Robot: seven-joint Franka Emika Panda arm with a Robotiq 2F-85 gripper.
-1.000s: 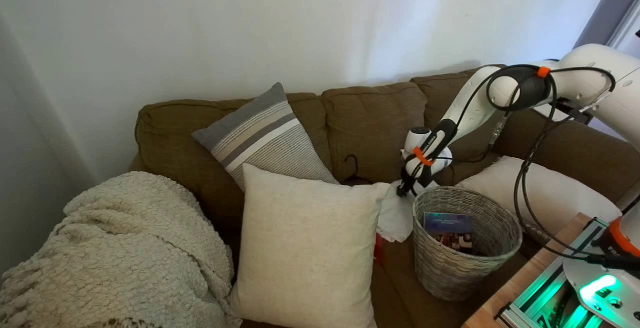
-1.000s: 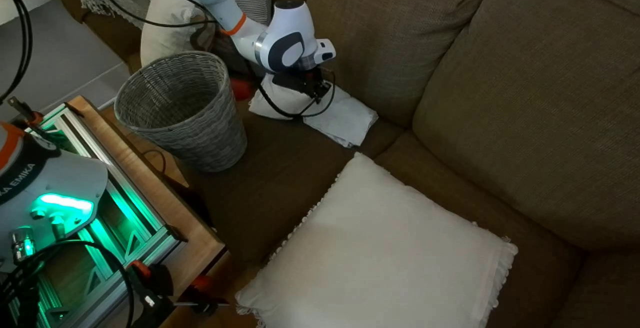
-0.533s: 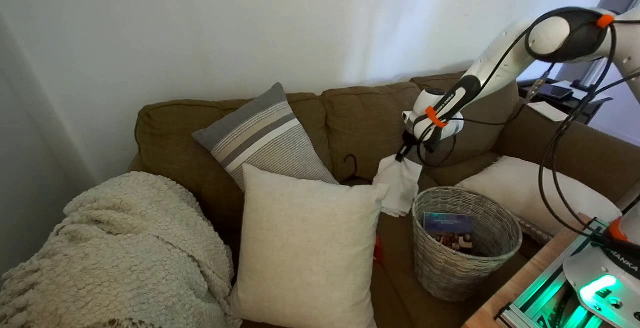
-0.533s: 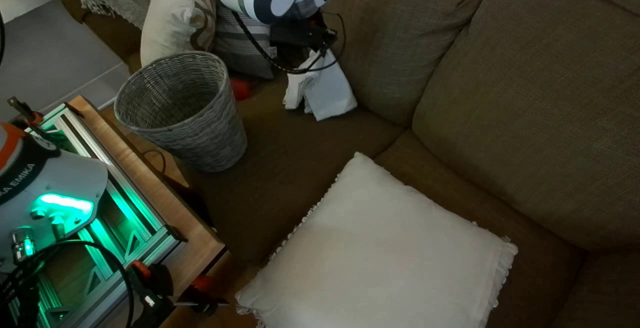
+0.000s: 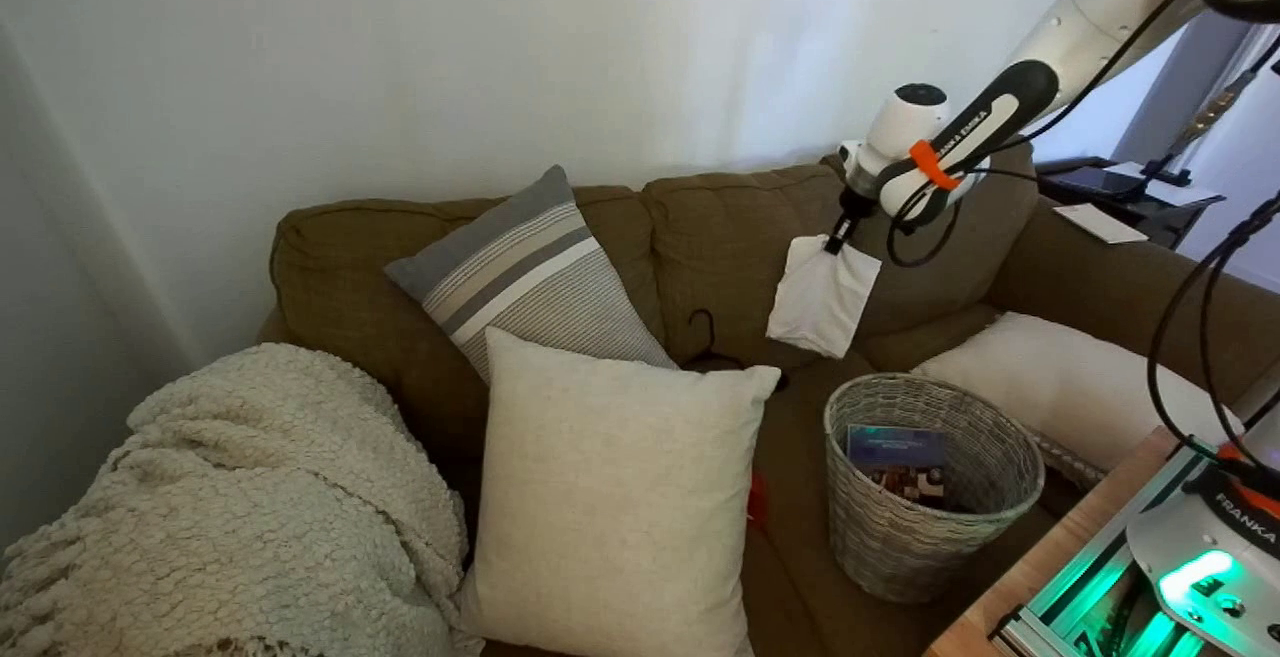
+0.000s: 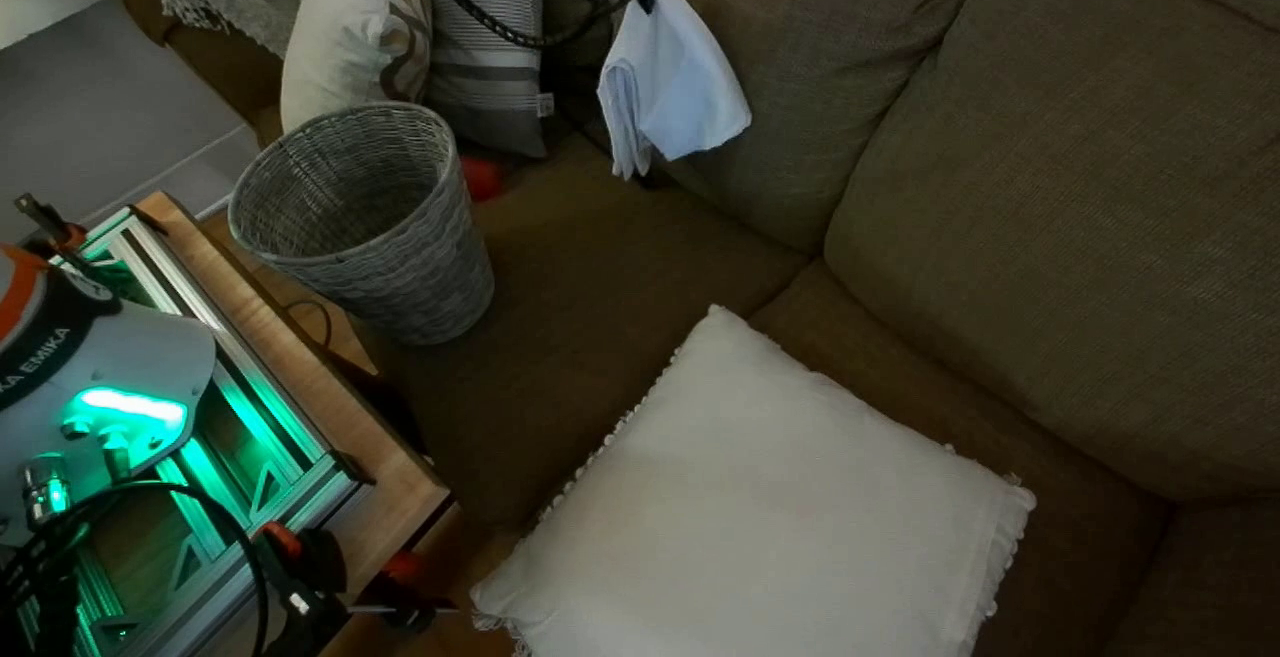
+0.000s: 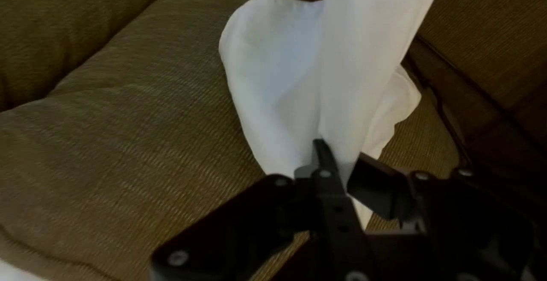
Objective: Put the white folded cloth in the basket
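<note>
My gripper (image 5: 835, 243) is shut on the white folded cloth (image 5: 826, 299), which hangs limp below it in both exterior views. In the wrist view the fingers pinch the cloth (image 7: 359, 71) between them at the gripper (image 7: 342, 161). In an exterior view the cloth (image 6: 680, 87) hangs above the sofa seat in front of the back cushion. The grey-brown wicker basket (image 5: 890, 552) stands upright on the sofa, and it shows in the other view too (image 6: 425, 277). The gripper and cloth are above and behind the basket, toward the sofa back, not over its opening.
A dark printed item (image 5: 897, 445) sits inside the basket. A cream pillow (image 5: 620, 497), a striped pillow (image 5: 545, 272) and a knitted throw (image 5: 240, 497) lie to one side. A fringed white pillow (image 6: 770, 507) lies on the other. A black hanger (image 5: 708, 332) lies by the backrest.
The gripper has lifted the cloth from the sofa seat and risen well above it. The cloth now hangs free from the fingers. The basket and pillows have not moved.
</note>
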